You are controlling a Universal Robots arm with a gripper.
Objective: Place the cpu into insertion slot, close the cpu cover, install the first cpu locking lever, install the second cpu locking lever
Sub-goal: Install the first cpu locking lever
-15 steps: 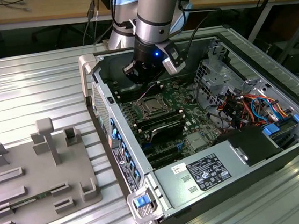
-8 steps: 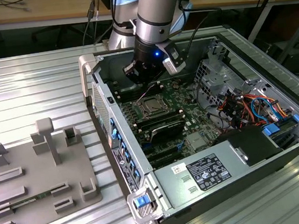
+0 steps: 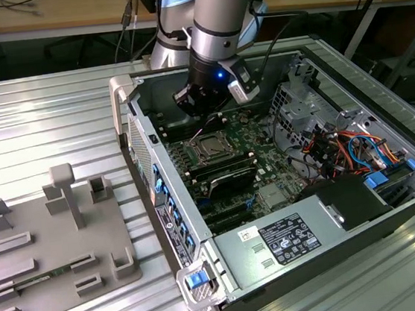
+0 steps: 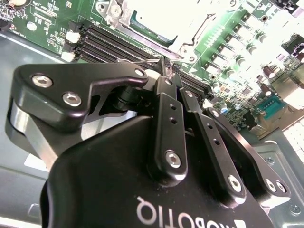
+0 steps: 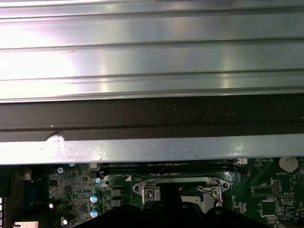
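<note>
Claw (image 4: 167,66) fingers pressed together, above insertion slot (image 3: 210,147)

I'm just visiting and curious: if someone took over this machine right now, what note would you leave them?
End effector: fingers shut, tips low over the motherboard beside the insertion slot; whether they pinch anything is unclear.
Cpu: appears to be seated in the slot.
Cpu cover: appears to be lying down over it.
Left: locking levers, state not discernible.
</note>
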